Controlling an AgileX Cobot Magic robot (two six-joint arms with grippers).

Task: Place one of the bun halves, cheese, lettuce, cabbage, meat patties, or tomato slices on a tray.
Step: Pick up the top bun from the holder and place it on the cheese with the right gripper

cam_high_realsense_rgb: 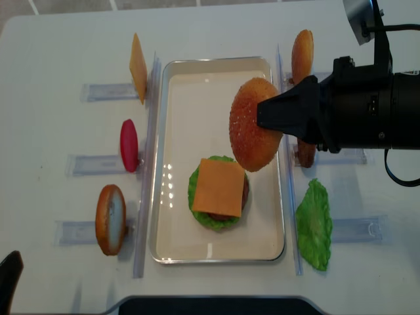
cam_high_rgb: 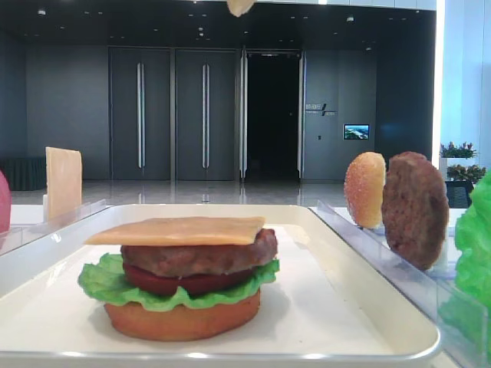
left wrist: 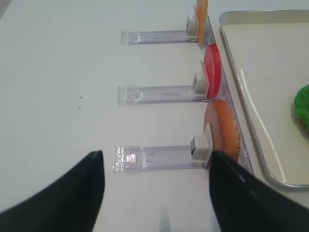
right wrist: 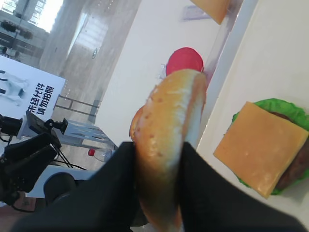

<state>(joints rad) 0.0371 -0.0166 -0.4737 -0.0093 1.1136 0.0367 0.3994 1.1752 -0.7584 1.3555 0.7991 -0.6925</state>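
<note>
my right gripper (right wrist: 159, 164) clamped on sesame bun top (right wrist: 166, 140), edge-on | cheese (right wrist: 260, 147) over patty (right wrist: 297, 166) and lettuce (right wrist: 282, 108), right | tomato slice (right wrist: 183, 60) far

The shallow white rectangular tray (cam_high_realsense_rgb: 164, 197) is seen to be smooth and glossy, with light reflected off its floor and rolled rim. The domed golden-brown sesame bun top (cam_high_realsense_rgb: 251, 125) is finely pitted and matt. A smooth, faintly satin face is noted on the square yellow-orange cheese slice (cam_high_realsense_rgb: 220, 187). The dark brown round meat patty (cam_high_rgb: 415, 208) is rough and grainy. The clear plastic racks (left wrist: 159, 157) are transparent and shiny. The matt black right gripper (right wrist: 157, 191) fingers appear smooth.
</note>
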